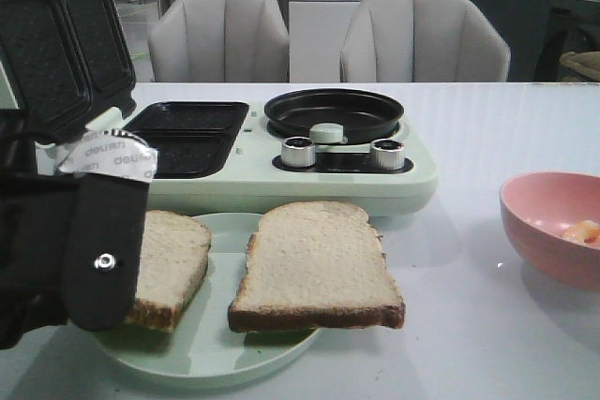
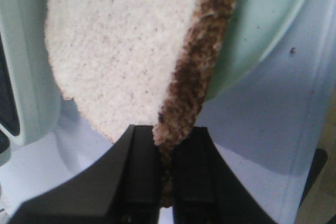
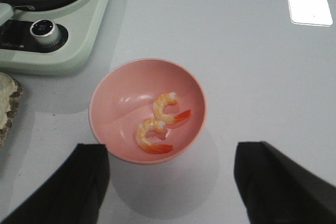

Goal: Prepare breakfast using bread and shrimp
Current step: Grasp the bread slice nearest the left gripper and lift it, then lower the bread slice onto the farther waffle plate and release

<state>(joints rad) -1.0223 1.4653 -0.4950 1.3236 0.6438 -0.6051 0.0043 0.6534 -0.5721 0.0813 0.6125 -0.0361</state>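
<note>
Two curled shrimp (image 3: 160, 121), pink bowl (image 3: 113, 103), crusty bread (image 2: 136, 51)

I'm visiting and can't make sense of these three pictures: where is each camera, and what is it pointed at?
Front view: sits at the robot's front, looking forward over the table at the cooker, the plate of bread and two chairs; the left gripper shows.
Left wrist view: on the left arm, close on a bread slice pinched at its crust by the black fingers.
Right wrist view: on the right arm, looking down at shrimp in the pink bowl; open fingers show.
Shared: front and right wrist views both show bowl and cooker.
</note>
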